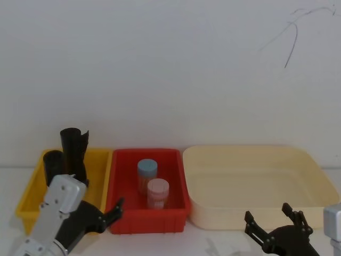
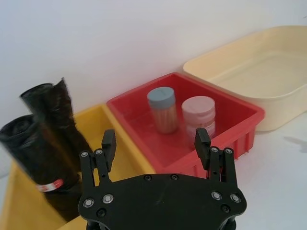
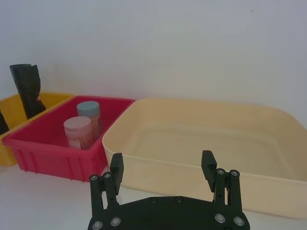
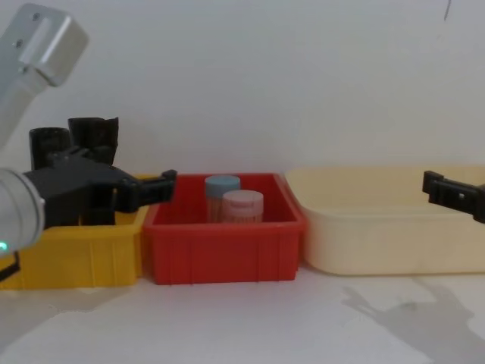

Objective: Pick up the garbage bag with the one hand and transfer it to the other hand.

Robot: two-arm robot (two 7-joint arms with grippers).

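Right now the garbage bag (image 2: 38, 153) stands upright at the far left of the yellow bin (image 2: 120, 139), touching a ragged-topped black roll (image 2: 60, 110). The left gripper (image 2: 156, 139) hovers at the bin's near side with its fingers spread. The right gripper (image 3: 162, 163), likewise spread, hangs before the cream tub (image 3: 192, 167).

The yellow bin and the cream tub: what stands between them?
In the head view, the red bin stands between the yellow bin and the cream tub, holding a blue-lidded jar and a pink-lidded jar.
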